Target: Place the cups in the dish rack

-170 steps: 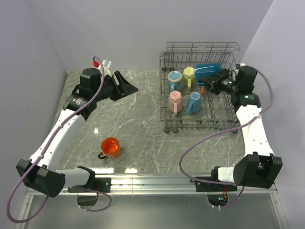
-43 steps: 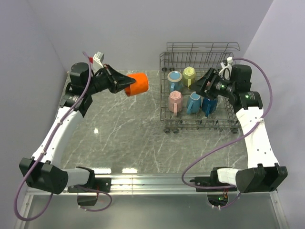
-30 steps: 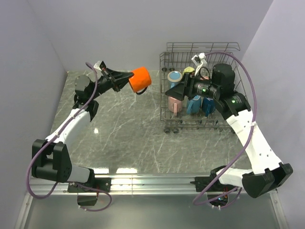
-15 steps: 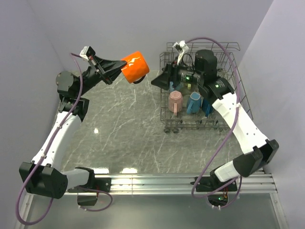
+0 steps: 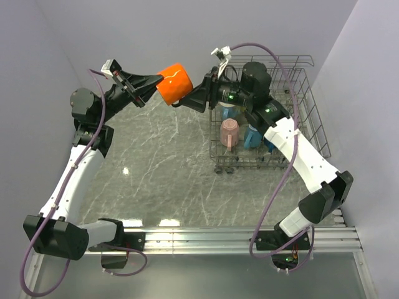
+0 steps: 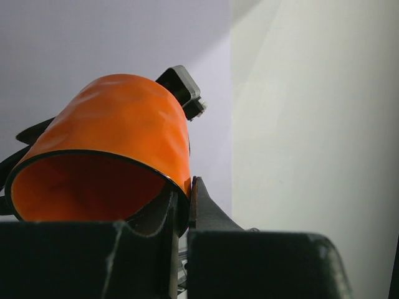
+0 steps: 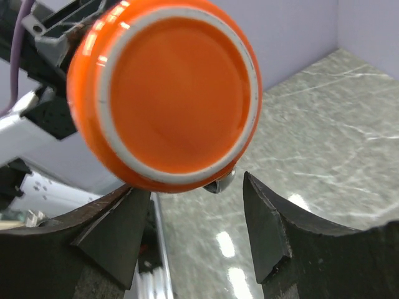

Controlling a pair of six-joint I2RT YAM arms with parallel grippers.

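So from the top: grey marble table point(image 5: 174, 168), pale purple walls point(image 5: 124, 31), dish rack point(image 5: 302, 68) at the far right with a pink cup point(image 5: 229, 132) inside. Left arm's raised, left gripper point(image 5: 154, 84) clamped on the orange cup point(image 5: 173, 83) in mid-air; right gripper point(image 5: 194, 99) reaches across, just beside it. Left wrist: fingers point(image 6: 209, 215) pinch the cup's rim. Right wrist: fingers point(image 7: 268, 224) spread wide, cup base facing them.

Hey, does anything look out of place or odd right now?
Only the orange mug: it hangs sideways in midair, rim pinched by the left gripper, base facing the open right gripper, outside the dish rack. Nothing spilled or broken.
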